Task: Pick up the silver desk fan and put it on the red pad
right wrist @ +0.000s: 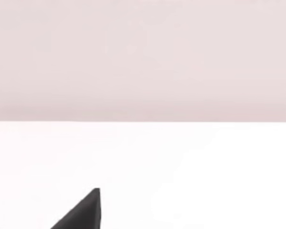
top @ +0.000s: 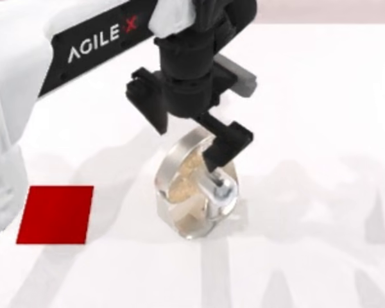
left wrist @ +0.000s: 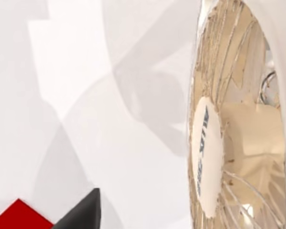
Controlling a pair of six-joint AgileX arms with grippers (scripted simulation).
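The silver desk fan stands on the white table near the middle, its chrome motor stub facing right. My left gripper reaches down over it, open, its jaws straddling the ring: one finger rests against the back above the stub, the other is off the front. The left wrist view shows the beige grille face close by, with one dark fingertip apart from it. The red pad lies flat at the left, its corner also visible. My right gripper shows one fingertip above bare table.
The white left arm body fills the top view's left edge, overhanging the table just above the red pad. A pale back wall rises beyond the table in the right wrist view.
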